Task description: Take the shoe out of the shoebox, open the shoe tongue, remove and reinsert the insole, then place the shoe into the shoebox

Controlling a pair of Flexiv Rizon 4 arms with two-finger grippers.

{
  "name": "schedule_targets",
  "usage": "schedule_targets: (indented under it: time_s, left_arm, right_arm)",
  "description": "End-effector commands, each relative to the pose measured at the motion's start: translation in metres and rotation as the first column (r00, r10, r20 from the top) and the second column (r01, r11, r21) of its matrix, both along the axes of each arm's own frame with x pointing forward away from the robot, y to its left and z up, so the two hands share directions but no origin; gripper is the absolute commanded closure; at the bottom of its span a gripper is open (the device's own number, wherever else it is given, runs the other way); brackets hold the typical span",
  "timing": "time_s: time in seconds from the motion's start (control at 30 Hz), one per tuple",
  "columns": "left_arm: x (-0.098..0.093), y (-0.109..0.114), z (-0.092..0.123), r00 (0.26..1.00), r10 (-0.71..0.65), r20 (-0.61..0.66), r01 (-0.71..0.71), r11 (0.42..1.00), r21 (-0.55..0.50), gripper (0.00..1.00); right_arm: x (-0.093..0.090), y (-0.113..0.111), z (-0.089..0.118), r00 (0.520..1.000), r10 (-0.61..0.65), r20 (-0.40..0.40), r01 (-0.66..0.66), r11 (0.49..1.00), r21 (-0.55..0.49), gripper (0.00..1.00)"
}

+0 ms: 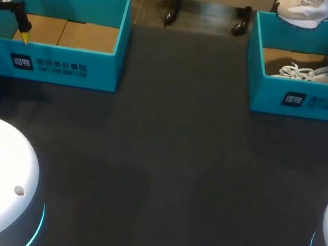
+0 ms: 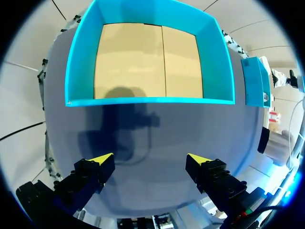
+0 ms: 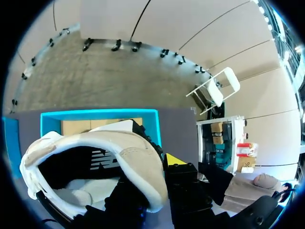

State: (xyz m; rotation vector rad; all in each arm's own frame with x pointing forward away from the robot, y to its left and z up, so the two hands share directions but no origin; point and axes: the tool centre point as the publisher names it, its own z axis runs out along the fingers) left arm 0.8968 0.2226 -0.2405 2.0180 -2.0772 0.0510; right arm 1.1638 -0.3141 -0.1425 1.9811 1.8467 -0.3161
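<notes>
While right gripper [image 3: 155, 167] pinches the padded cream shoe [image 3: 95, 138], left gripper [image 2: 150, 158] gapes wide; teal cardboard-floored shoebox [image 2: 81, 57] ahead.

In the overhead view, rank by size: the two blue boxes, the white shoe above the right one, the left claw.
1. left shoebox and right shoebox: alike; the right is cut off.
2. white shoe
3. left gripper; both are cut by the edge, so this order is unsure.

Shoe [image 1: 307, 14] above right shoebox [image 1: 317, 102]
</notes>
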Motion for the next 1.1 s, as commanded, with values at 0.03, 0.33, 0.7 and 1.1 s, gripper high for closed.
schedule_targets:
  time_s: [0.03, 0.33, 0.7, 1.1]
  left_arm:
    - [0.0, 0.001, 0.001, 1.0, -0.001, -0.002, 0.001, 1.0, 0.003, 0.0]
    - [0.0, 0.001, 0.001, 1.0, -0.001, -0.002, 0.001, 1.0, 0.003, 0.0]
    - [0.0, 0.001, 0.001, 1.0, -0.001, -0.002, 0.001, 1.0, 0.003, 0.0]
    - [0.0, 0.001, 0.001, 1.0, -0.001, -0.002, 0.001, 1.0, 0.003, 0.0]
  right_arm:
    - [-0.021, 0.0, -0.017, 0.998, 0.013, 0.063, -0.013, 1.0, -0.008, 1.0]
    - [-0.026, 0.001, -0.033, 0.998, -0.004, 0.059, 0.005, 1.0, -0.018, 1.0]
    - [-0.026, 0.001, -0.033, 0.998, -0.004, 0.059, 0.005, 1.0, -0.018, 1.0]
    - [-0.026, 0.002, -0.043, 0.997, -0.012, 0.081, 0.016, 0.998, -0.057, 1.0]
